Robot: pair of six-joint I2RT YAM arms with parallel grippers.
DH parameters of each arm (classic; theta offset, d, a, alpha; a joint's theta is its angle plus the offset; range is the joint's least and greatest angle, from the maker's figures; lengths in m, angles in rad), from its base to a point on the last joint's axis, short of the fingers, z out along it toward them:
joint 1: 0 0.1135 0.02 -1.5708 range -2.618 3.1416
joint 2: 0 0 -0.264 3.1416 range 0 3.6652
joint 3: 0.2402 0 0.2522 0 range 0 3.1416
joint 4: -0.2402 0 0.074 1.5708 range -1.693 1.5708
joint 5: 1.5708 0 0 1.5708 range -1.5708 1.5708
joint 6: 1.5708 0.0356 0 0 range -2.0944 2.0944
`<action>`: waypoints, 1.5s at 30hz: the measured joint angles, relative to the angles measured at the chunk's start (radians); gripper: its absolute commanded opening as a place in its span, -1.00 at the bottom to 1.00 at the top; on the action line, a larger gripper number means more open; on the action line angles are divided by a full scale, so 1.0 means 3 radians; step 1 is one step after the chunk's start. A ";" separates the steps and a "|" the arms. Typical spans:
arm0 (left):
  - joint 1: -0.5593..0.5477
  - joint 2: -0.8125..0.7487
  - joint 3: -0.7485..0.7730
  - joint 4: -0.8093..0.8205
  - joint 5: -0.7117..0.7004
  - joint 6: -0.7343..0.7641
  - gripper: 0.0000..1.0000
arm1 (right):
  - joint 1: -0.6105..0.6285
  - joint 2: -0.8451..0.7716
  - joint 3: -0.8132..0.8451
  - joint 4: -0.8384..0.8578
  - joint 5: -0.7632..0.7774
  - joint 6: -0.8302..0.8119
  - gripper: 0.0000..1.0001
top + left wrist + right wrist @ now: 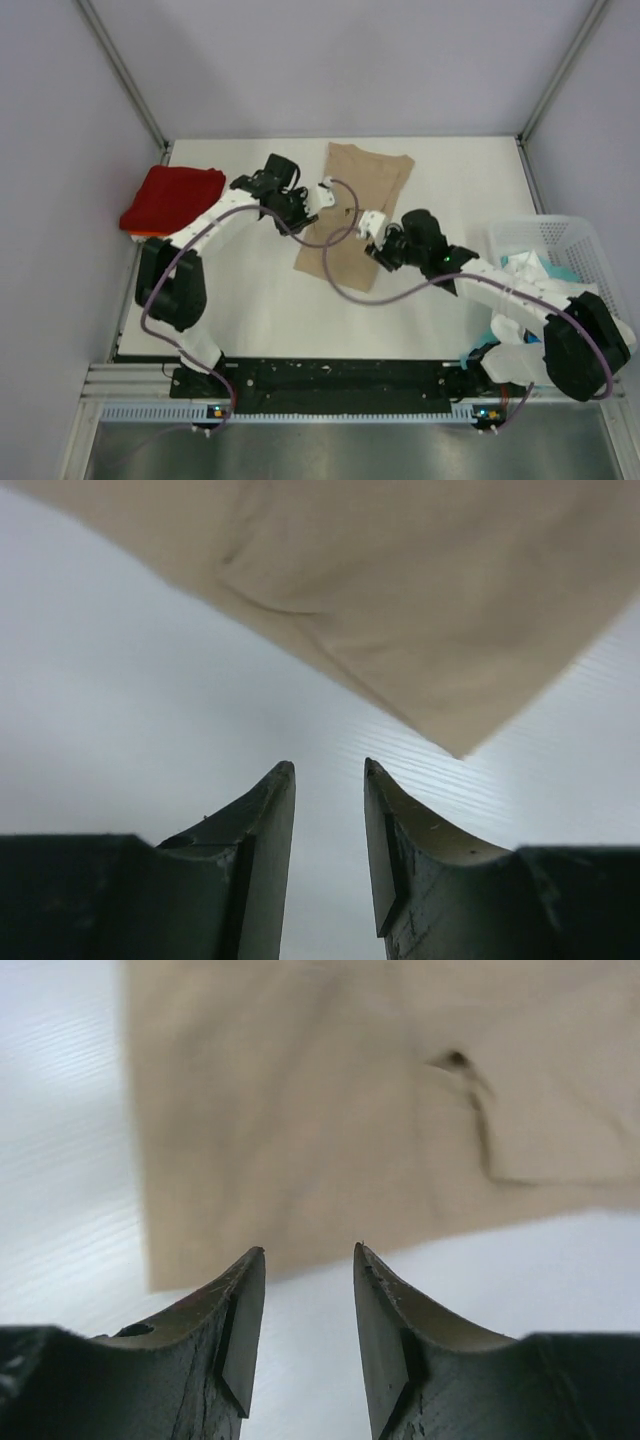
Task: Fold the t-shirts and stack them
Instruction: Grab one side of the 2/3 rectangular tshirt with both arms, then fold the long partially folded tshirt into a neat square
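White tabletop (pixel 460 200); tan shirt (pixel 375 170) laid central for folding; left gripper (pixel 328 770), right gripper (pixel 308 1250) flanking it, jaws slightly parted, empty, likely for edge pinches; red shirt (pixel 172 195) parked aside.

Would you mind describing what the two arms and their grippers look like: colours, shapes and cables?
Both arms have white links with bulky black joint housings: left arm, right arm. A purplish-grey cable loops loosely along each. The left gripper and right gripper have dark, tapered, wedge-shaped fingers.

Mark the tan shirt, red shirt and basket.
tan shirt (pixel 372 178), top view, upper half.
red shirt (pixel 172 195), top view, middle of the cloth.
basket (pixel 535 235), top view, far mesh wall.
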 measured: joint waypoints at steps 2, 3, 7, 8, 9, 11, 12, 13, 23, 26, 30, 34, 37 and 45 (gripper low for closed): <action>-0.0023 -0.0454 -0.0488 0.0000 0.0352 0.0312 -0.19 | 0.0385 -0.0332 -0.0356 0.0006 -0.0122 -0.0487 -0.15; -0.0055 -0.0618 -0.0682 0.0003 0.0491 0.0458 -0.19 | 0.0562 -0.0445 -0.0516 -0.0005 -0.0170 -0.0702 -0.15; -0.0226 -0.0838 -0.1200 0.0130 0.0693 0.0825 -0.17 | 0.0924 -0.0445 -0.0823 -0.0052 -0.0100 -0.1179 -0.15; -0.0273 -0.0825 -0.1301 0.0181 0.0684 0.0877 -0.16 | 0.0982 -0.0376 -0.0835 -0.0052 -0.0031 -0.1265 -0.15; -0.0315 -0.0801 -0.1383 0.0225 0.0671 0.0922 -0.14 | 0.1019 -0.0306 -0.0835 -0.0039 0.0034 -0.1322 -0.15; -0.0373 -0.0738 -0.1469 0.0270 0.0632 0.0979 -0.12 | 0.1105 -0.0128 -0.0821 -0.0019 0.0183 -0.1432 -0.15; -0.0395 -0.0698 -0.1480 0.0294 0.0598 0.1003 -0.12 | 0.1141 -0.0045 -0.0814 -0.0022 0.0245 -0.1464 -0.15; -0.0415 -0.0657 -0.1484 0.0322 0.0565 0.1024 -0.12 | 0.1167 0.0024 -0.0807 -0.0017 0.0291 -0.1493 -0.15; -0.0450 -0.0310 -0.1461 0.0483 0.0243 0.1072 -0.40 | 0.1228 0.0384 -0.0607 0.0066 0.0627 -0.1542 -0.37; -0.0453 -0.0276 -0.1429 0.0476 0.0196 0.1064 -0.90 | 0.1230 0.0430 -0.0589 0.0079 0.0596 -0.1516 -0.84; -0.0462 -0.0251 -0.1361 0.0392 0.0146 0.1019 -1.00 | 0.1233 0.0463 -0.0586 0.0083 0.0552 -0.1484 -1.00; -0.0468 -0.0248 -0.1314 0.0226 0.0148 0.0954 -1.00 | 0.1233 0.0417 -0.0571 -0.0004 0.0483 -0.1419 -1.00; -0.0482 -0.0324 -0.1345 0.0089 0.0186 0.0882 -1.00 | 0.1247 0.0209 -0.0571 -0.0186 0.0378 -0.1322 -1.00; -0.0572 -0.1225 -0.1653 -0.0621 0.0543 0.0730 -1.00 | 0.1820 -0.0754 -0.0571 -0.0746 0.0217 -0.0940 -1.00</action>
